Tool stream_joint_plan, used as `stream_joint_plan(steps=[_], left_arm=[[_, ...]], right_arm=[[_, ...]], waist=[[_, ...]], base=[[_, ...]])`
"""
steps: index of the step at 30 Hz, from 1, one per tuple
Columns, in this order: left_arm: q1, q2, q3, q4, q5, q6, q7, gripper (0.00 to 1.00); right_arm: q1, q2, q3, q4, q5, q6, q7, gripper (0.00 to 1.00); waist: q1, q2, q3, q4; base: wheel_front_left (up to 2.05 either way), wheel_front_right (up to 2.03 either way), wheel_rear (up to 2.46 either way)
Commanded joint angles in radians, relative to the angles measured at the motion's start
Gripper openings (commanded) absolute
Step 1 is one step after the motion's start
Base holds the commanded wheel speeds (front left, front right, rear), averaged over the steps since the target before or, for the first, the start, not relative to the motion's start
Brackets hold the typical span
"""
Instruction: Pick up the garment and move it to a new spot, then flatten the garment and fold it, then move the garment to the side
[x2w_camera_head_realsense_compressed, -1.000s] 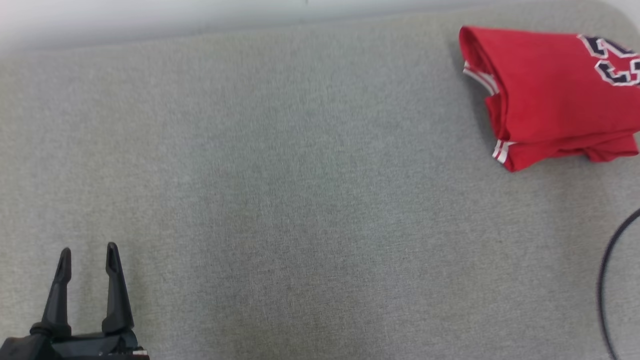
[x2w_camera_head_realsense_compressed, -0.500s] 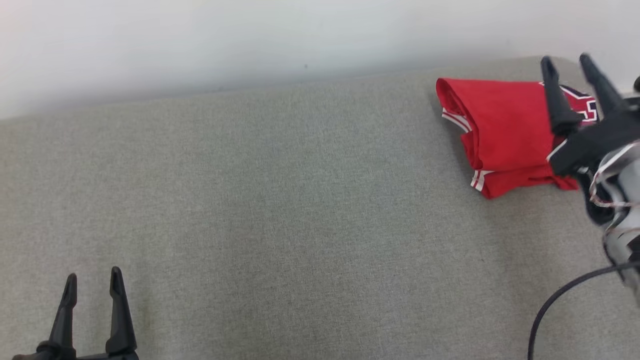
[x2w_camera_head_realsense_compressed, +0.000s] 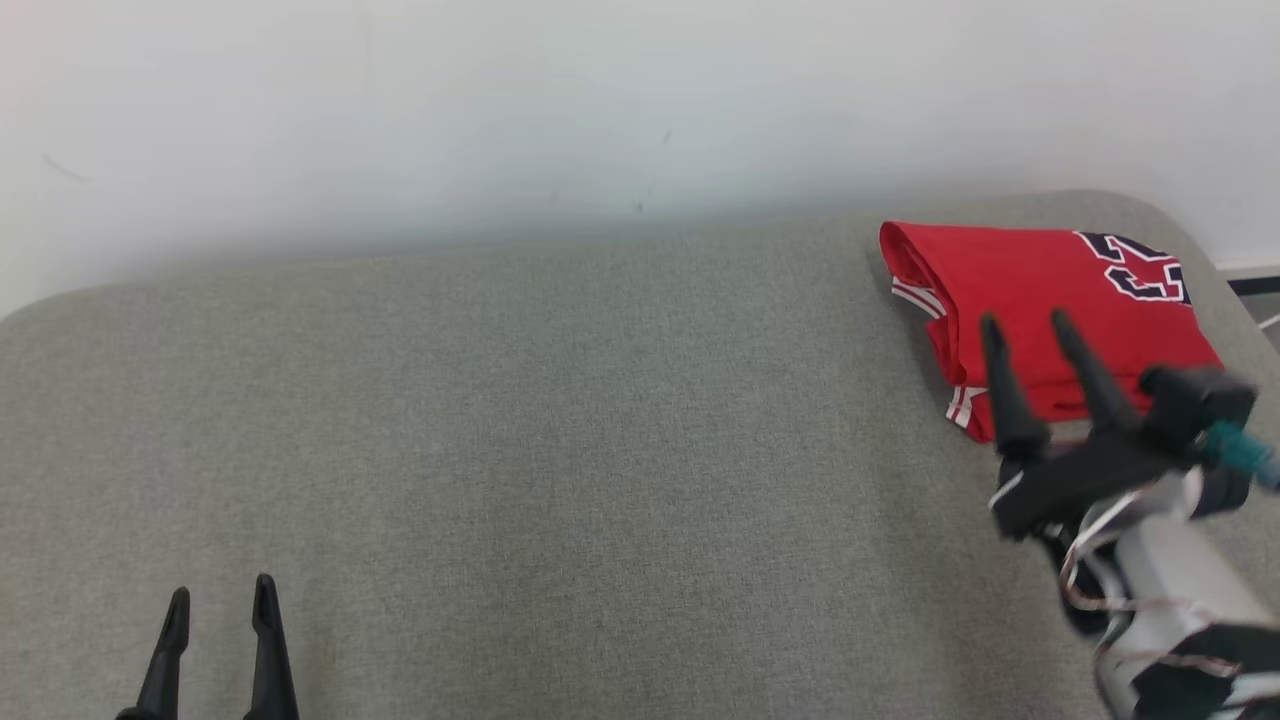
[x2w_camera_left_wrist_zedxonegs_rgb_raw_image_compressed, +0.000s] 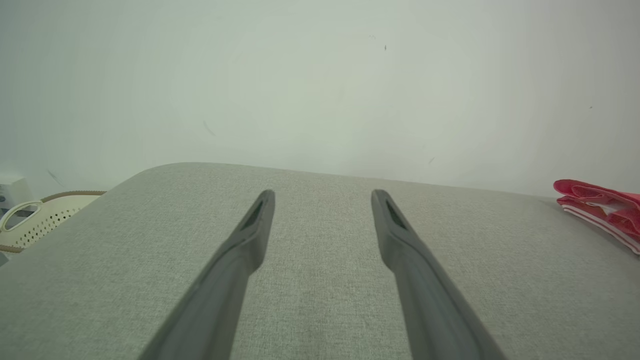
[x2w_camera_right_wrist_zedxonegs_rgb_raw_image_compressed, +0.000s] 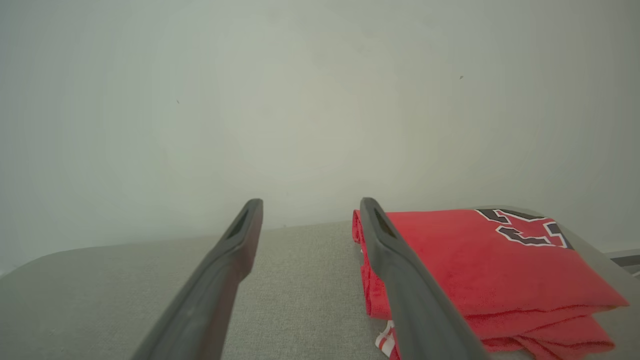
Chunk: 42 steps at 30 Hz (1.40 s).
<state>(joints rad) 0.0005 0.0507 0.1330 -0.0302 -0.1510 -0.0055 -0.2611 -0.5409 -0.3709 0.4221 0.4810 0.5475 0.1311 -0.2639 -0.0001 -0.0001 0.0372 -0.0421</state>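
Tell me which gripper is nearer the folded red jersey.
The right gripper, open, fingertips overlapping the red jersey in the head view. The left gripper sits far across the grey fabric surface, at the lower left.

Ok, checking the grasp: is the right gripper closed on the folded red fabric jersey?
No: the right gripper stands open, only grey upholstered surface and white wall between its fingers, the folded red jersey beside them.
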Motion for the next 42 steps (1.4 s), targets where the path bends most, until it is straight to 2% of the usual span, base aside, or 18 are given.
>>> stream_joint_plan(steps=[1,7,15,22,28,42], left_arm=[[0.019,0.0,0.0,0.007,-0.011,0.006,-0.004,1.0],[0.033,0.0,0.002,0.017,-0.012,0.021,-0.004,1.0],[0.056,0.0,0.0,0.035,-0.012,0.028,-0.004,1.0],[0.069,0.0,0.0,0.041,0.004,0.016,-0.004,1.0],[0.082,0.005,-0.011,0.042,0.043,0.005,-0.004,1.0],[0.083,0.002,-0.014,0.046,0.048,-0.011,-0.004,1.0]], right_arm=[[0.037,0.017,-0.013,-0.013,-0.026,-0.001,-0.001,1.0],[0.176,0.103,-0.106,-0.093,-0.128,-0.001,-0.001,1.0],[0.333,0.157,-0.174,-0.195,-0.258,-0.001,-0.001,1.0],[0.417,0.176,-0.154,-0.272,-0.292,-0.001,-0.001,1.0],[0.464,0.185,-0.145,-0.29,-0.311,-0.001,-0.001,1.0],[0.458,0.167,-0.134,-0.297,-0.319,-0.001,-0.001,1.0]], waist=[[0.0001,0.0001,-0.018,0.009],[0.0001,0.0001,-0.042,0.012],[0.0001,0.0001,-0.062,0.014],[0.0001,0.0001,-0.072,0.009],[0.0001,0.0001,-0.077,0.009],[0.0001,0.0001,-0.068,0.016]], base=[[0.0,0.0,0.0],[0.0,0.0,0.0],[0.0,0.0,0.0],[0.0,0.0,0.0],[0.0,0.0,0.0],[0.0,0.0,0.0]])
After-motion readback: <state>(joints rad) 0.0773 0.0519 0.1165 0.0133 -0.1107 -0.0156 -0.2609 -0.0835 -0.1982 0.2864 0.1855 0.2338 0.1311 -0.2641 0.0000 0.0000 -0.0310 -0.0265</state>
